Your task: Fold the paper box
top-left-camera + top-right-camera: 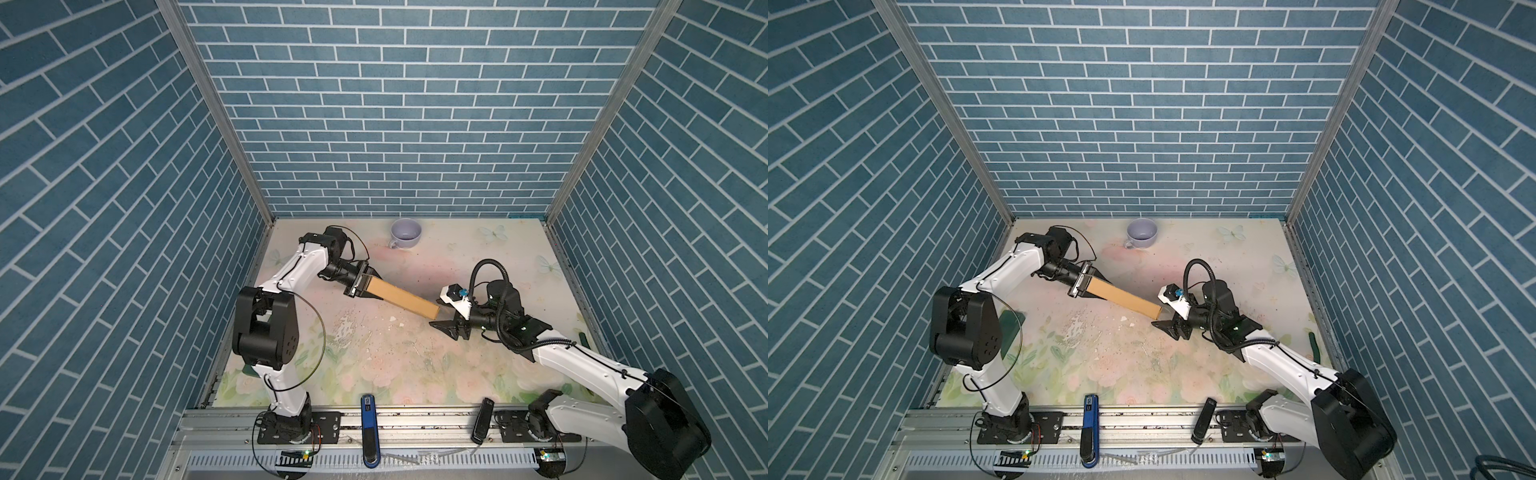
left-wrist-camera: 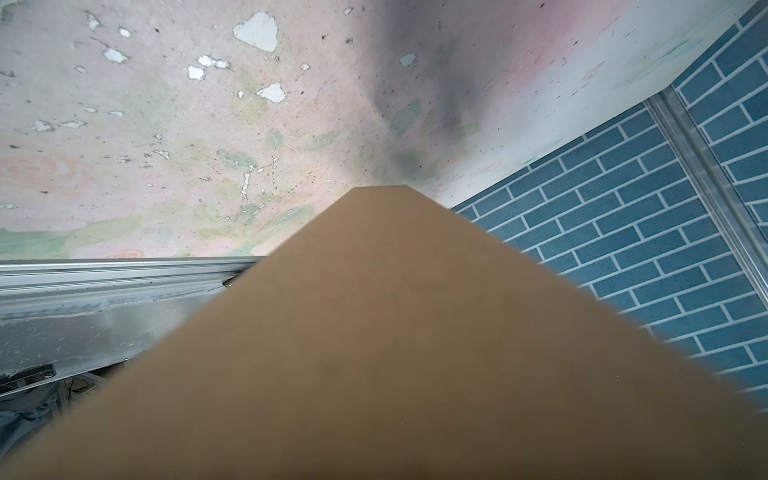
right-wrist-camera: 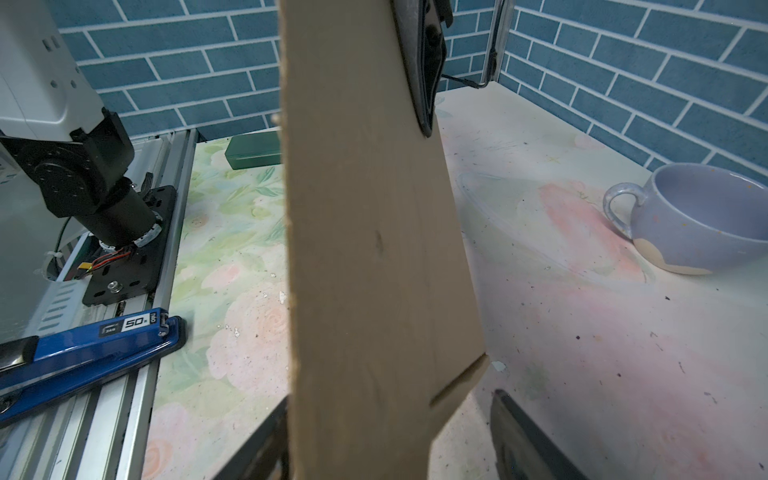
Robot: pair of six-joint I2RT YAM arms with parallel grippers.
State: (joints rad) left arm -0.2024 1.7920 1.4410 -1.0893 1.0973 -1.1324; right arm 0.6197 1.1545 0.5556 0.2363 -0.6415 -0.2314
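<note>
Two-ended hold: left gripper [image 1: 373, 286] clenched on one end of the paper box [image 1: 401, 297]; right gripper [image 1: 444, 314] released, straddling the other end.
The long, narrow box spans between them, over mid-table [image 1: 415, 365]. Probably best: centre the right jaws on the slit-tab end, pinch squarely, left grip firm against twisting.

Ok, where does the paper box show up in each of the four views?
Top view: paper box mid-table, slanting down-right from the left claw that holds its end.
Top view: paper box in the same place, slightly further left in the picture.
Left wrist: fills the lower middle, tapering upward.
Right wrist: a tall strip down the centre.
Shared landmark: the lilac mug, absent from the left wrist view.
</note>
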